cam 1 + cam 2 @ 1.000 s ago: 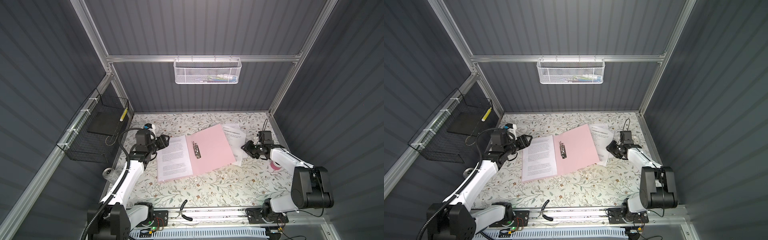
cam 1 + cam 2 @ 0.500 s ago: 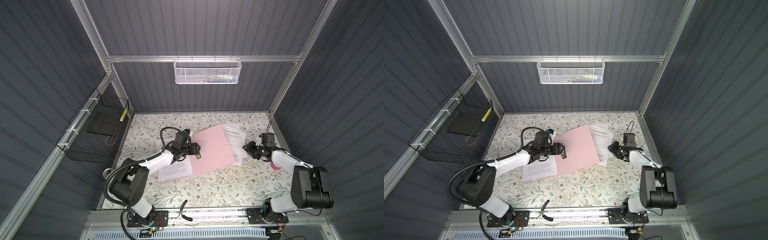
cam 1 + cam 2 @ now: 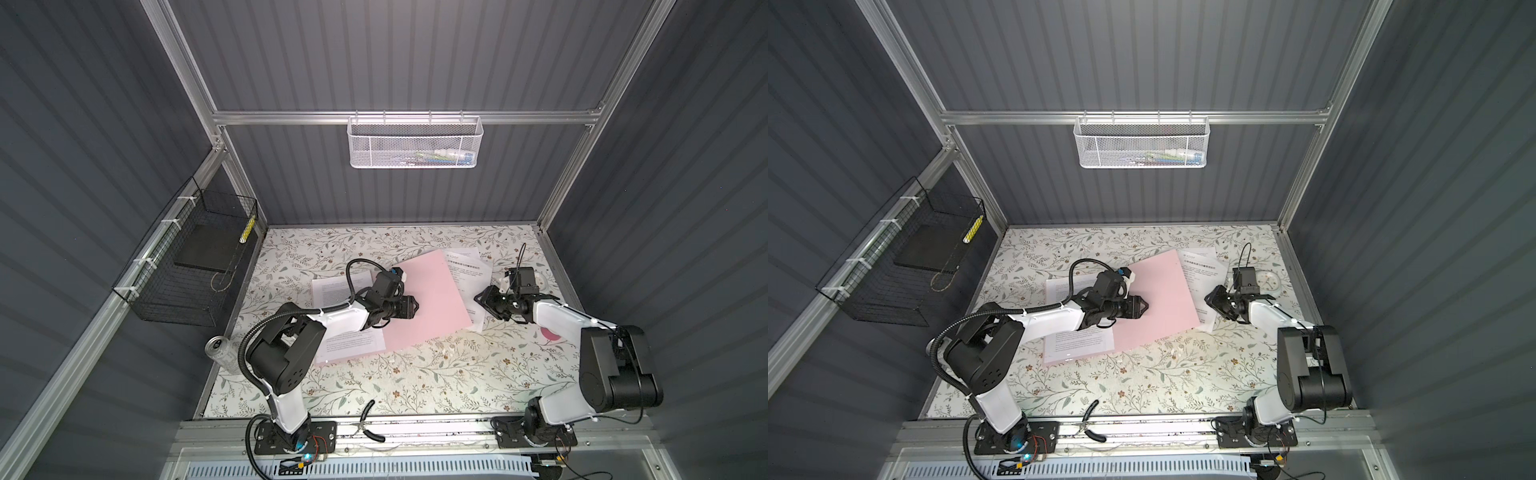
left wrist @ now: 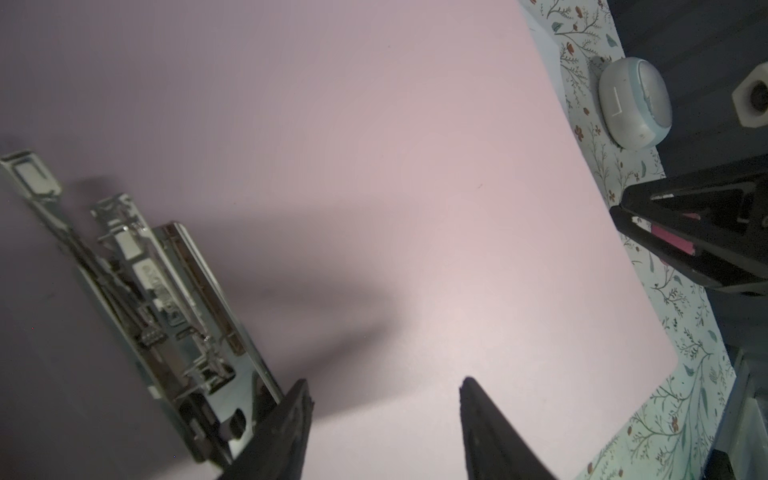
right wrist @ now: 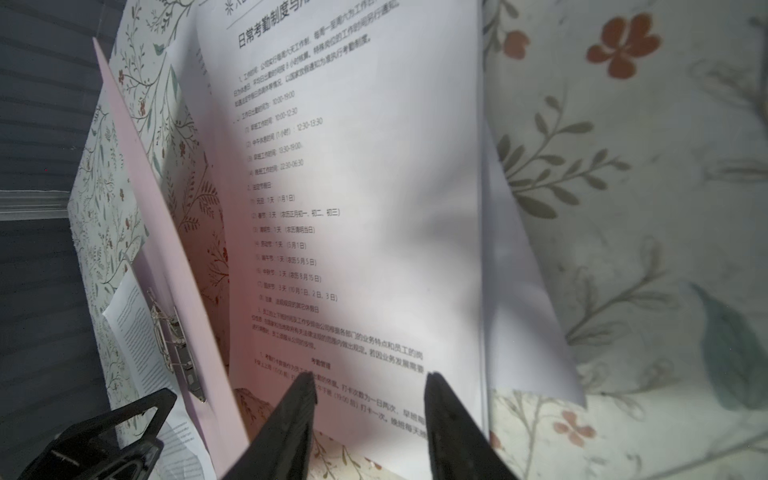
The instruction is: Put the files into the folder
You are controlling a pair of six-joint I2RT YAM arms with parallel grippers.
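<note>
Hovering over the folder [image 3: 436,286], jaws apart, the left gripper [image 4: 386,386] could shove it askew; the right gripper [image 5: 370,378], likewise apart, may crumple the files [image 5: 353,187]

Floral table [image 3: 415,374] — folder [image 3: 432,299], files [image 3: 469,270] lie on it.

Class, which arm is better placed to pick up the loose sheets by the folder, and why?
Probably right. The right gripper hangs open over the sheets, which lie by the folder. The left gripper is over the folder's panel by the clip, away from them.
</note>
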